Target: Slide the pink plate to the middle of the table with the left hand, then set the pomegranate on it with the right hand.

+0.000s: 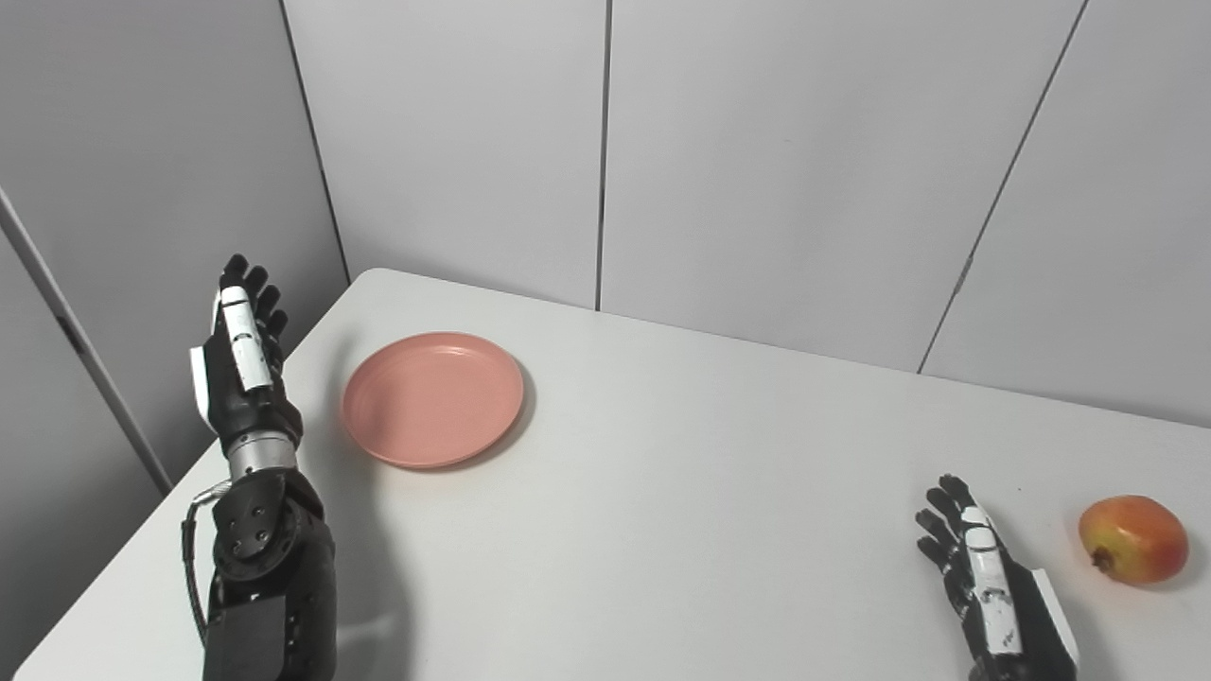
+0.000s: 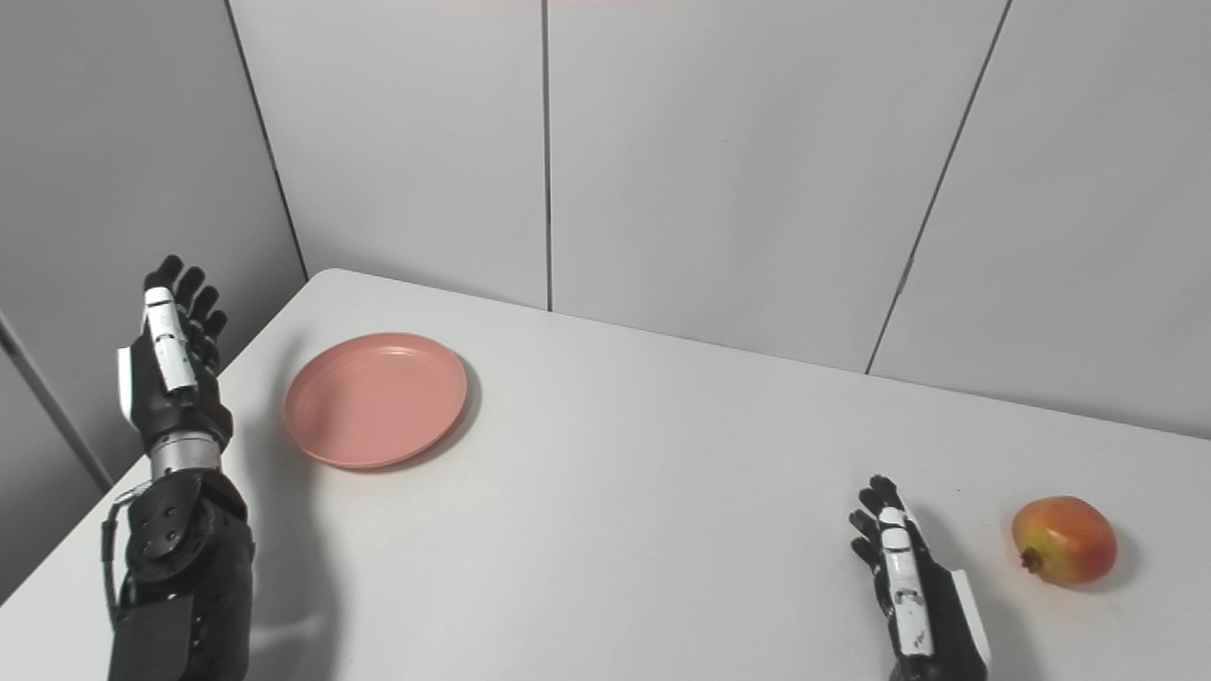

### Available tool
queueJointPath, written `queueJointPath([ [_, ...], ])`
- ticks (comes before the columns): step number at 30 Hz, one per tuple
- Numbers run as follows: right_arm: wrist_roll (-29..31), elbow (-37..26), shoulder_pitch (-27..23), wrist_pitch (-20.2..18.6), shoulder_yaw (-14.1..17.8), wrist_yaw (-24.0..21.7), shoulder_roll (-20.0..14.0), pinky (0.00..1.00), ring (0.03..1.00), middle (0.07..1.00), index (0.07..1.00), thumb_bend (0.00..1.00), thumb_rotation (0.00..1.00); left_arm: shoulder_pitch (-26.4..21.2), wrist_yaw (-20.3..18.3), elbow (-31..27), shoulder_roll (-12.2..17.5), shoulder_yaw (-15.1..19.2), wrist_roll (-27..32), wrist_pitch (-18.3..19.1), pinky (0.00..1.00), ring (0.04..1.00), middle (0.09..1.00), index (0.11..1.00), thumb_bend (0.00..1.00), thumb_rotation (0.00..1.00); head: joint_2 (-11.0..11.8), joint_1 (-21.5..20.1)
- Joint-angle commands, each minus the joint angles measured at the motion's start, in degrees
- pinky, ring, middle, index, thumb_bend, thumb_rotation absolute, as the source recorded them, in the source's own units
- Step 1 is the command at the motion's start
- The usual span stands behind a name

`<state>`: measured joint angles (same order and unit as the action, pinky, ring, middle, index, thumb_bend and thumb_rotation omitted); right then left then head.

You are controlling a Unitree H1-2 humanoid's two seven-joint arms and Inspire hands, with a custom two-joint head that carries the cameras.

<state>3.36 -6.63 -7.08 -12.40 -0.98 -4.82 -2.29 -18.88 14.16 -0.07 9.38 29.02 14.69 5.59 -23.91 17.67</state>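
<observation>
1. Left eye view: the round pink plastic plate (image 1: 432, 398) lies empty on the white table (image 1: 662, 511) at about ten o'clock from the table's middle. The black-and-white left hand (image 1: 241, 355) is raised just beside it at nine o'clock, fingers (image 1: 248, 284) apart, holding nothing.
2. Right eye view: the red-yellow round pomegranate (image 2: 1064, 540) sits at four o'clock, apart from the right hand (image 2: 908, 577). That hand's fingers (image 2: 875, 506) are spread and empty; its wrist is cut off by the bottom edge.

You've got a plain pink plate (image 1: 432, 399), a red-yellow pomegranate (image 1: 1132, 539) (blotchy), a white counter (image 1: 681, 492), black-and-white hands, and grey wall panels (image 1: 776, 161).
</observation>
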Motion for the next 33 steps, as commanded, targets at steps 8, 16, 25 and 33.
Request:
queueJointPath([
  [8,0.65,-1.84,-0.81,2.59,0.41,-0.31,-0.31,0.94,0.925,0.939,0.937,0.16,1.00,-1.61,-2.25,2.32,2.22,0.13,3.43,-1.94,0.96,0.947,0.949,0.926,0.41,1.00,-0.15,0.18],
  [16,0.60,-1.89,-0.78,2.59,0.35,-0.20,-0.26,0.95,0.924,0.935,0.933,0.16,1.00,-1.96,-2.65,5.54,2.61,-0.69,4.57,-1.76,0.98,0.948,0.946,0.924,0.36,1.00,-0.18,0.28],
  [25,0.61,-1.90,-0.73,2.49,0.34,-0.36,-0.48,0.94,0.923,0.937,0.934,0.15,1.00,-3.27,-3.00,11.74,3.12,-0.64,5.88,-2.47,0.93,0.924,0.928,0.910,0.39,1.00,-0.31,0.34],
  [33,0.71,-2.10,-0.61,2.02,0.37,-0.26,-0.39,0.95,0.927,0.940,0.937,0.17,1.00,-3.83,-4.35,17.66,4.05,-2.50,5.33,-4.98,0.90,0.908,0.908,0.872,0.40,1.00,-0.38,0.38],
])
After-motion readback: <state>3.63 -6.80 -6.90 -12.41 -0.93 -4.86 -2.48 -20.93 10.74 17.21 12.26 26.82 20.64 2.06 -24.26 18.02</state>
